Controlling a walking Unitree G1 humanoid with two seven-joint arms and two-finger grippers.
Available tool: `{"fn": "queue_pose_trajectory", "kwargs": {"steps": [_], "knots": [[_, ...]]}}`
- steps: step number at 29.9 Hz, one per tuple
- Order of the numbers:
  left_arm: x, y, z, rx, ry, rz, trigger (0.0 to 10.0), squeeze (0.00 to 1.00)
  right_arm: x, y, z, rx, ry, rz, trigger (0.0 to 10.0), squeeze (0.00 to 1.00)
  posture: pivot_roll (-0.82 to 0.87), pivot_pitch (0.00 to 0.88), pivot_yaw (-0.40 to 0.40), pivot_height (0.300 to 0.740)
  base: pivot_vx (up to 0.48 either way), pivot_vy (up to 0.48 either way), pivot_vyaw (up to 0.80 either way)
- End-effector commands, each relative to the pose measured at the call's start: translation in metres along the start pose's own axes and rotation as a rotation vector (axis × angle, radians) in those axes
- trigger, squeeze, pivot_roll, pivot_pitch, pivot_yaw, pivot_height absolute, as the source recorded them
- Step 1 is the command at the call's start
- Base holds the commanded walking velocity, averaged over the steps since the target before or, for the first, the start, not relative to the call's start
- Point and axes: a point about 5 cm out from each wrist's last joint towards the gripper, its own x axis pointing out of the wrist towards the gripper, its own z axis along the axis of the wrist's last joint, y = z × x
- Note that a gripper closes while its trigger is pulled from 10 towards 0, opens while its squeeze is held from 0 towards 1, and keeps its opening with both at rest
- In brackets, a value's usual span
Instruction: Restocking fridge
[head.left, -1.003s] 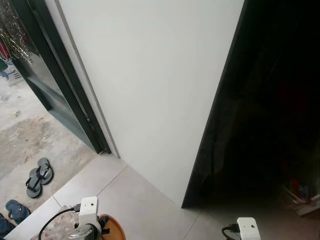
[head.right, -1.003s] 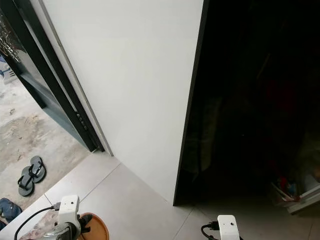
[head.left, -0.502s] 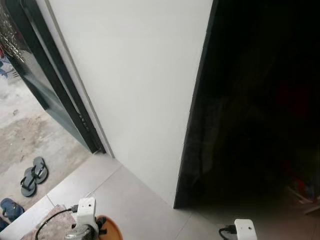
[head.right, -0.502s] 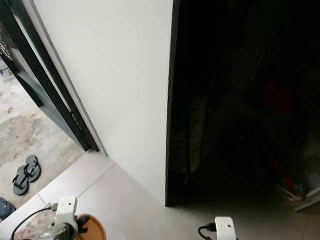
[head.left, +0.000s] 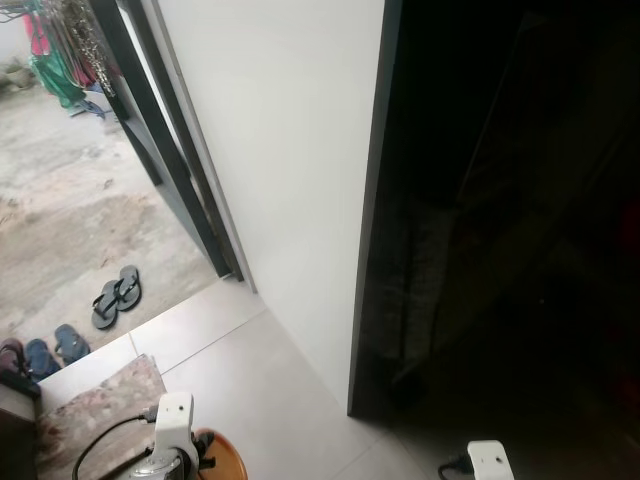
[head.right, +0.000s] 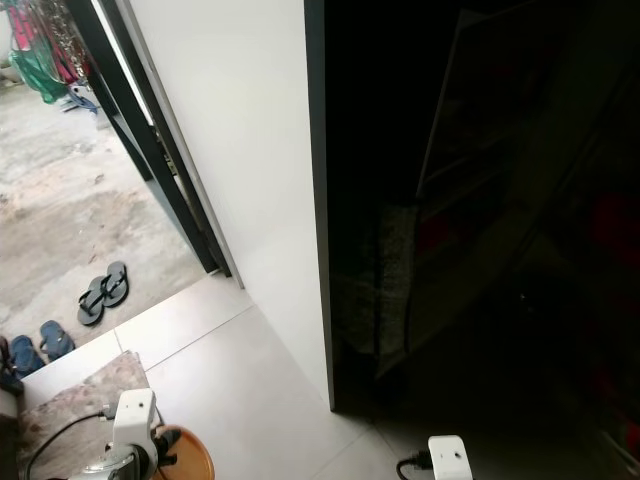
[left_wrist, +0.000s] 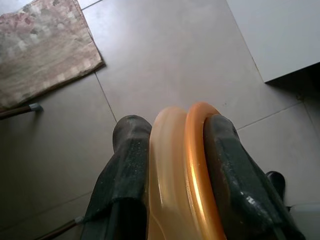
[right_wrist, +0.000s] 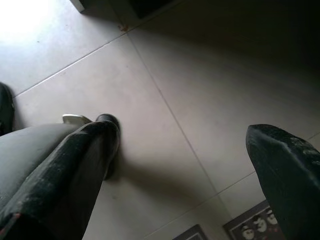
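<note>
- Two grippers to talk about, but first what's changed: over the last second the whole head view has swung, so that's the camera turning, not stuff moving. The white wall has slid left and the dark space beyond it now takes up more of the picture, while more of the doorway and yard shows, with sandals outside.
- My read: the robot is turning toward that dark space, which may hold the fridge, though it's too dark to say for sure. So it's in the carry-and-approach part, with nothing stocked yet.
- Left gripper: fingers clamped on an orange plate, edge-on between the pads, with what looks like a paler one pressed against it. It's held low over the tiled floor, with a patterned mat nearby. In the left eye view the orange rim pokes out by the left wrist.
- Right gripper: fingers spread wide, nothing between them, hanging above the floor tiles.
</note>
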Motion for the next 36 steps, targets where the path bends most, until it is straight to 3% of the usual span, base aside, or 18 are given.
{"fn": "queue_pose_trajectory", "kwargs": {"steps": [1, 15, 22, 36], "knots": [[-0.0021, 0.0010, -0.0164, 0.008, 0.068, -0.002, 10.0, 0.00, 0.0001, 0.0027, -0.0002, -0.003, 0.003, 0.006, 10.0, 0.00, -0.02, 0.085, 0.038, 0.740, 0.000, -0.281, 0.00], [-0.0020, 0.0002, -0.0165, 0.003, 0.066, -0.002, 10.0, 0.00, -0.0002, 0.0030, -0.0015, -0.033, 0.000, 0.009, 10.0, 0.00, -0.02, 0.083, 0.034, 0.740, 0.000, -0.282, 0.00], [-0.0020, 0.0005, -0.0163, 0.003, 0.066, 0.000, 10.0, 0.00, -0.0002, 0.0042, -0.0012, -0.029, -0.003, 0.006, 10.0, 0.00, -0.02, 0.084, 0.035, 0.740, 0.000, -0.283, 0.76], [-0.0022, 0.0006, -0.0169, 0.001, 0.066, 0.000, 10.0, 0.00, -0.0003, 0.0053, -0.0019, -0.045, -0.002, 0.011, 10.0, 0.00, -0.02, 0.088, 0.032, 0.740, 0.000, -0.279, 0.00]]}}
